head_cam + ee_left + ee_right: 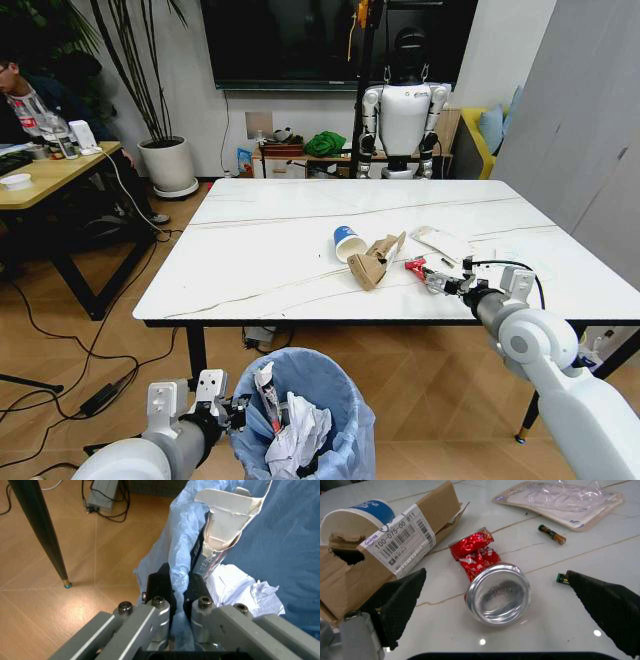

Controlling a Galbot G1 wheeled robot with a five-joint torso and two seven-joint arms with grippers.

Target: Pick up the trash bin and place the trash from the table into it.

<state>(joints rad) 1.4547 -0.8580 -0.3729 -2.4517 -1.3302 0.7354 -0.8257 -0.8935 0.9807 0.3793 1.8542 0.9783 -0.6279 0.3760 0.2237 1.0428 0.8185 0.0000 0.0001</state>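
Nearest me, my left gripper (178, 592) has its jaws pinched on the crinkled blue liner at the rim of the trash bin (305, 420), which sits low in front of the worktop (270, 260); crumpled white paper (240, 590) and a torn white carton (225, 521) lie inside. My right gripper (495, 603) hovers over the worktop's near right part, jaws spread wide on either side of a crushed red can (490, 579) with its silver end facing me. Just beyond lies a torn brown cardboard box (385, 551) with a barcode label reading "100-075-00 811", touching a blue paper cup (362, 515). Farther off sit a small battery (551, 534) and a clear blister pack (560, 498).
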